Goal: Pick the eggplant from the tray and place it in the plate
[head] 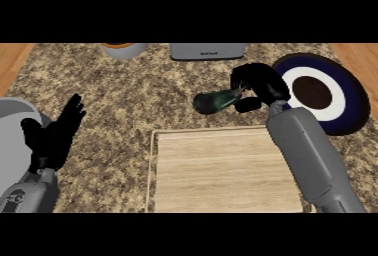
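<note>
A dark green-black eggplant (216,101) hangs above the speckled counter, just beyond the wooden tray (221,170). My right hand (260,85) is curled round its stem end, so that end is hidden. The plate (353,100), dark blue with a white ring and a dark centre, lies at the right, close beside this hand. My left hand (55,130) rests open at the left edge, fingers up. The tray's wooden surface holds nothing; my right forearm crosses its right side.
A grey appliance (207,50) stands at the back centre and a grey cup with an orange top (125,49) at the back left. A grey rounded object (15,135) sits at the far left. Wood floor shows at both upper corners.
</note>
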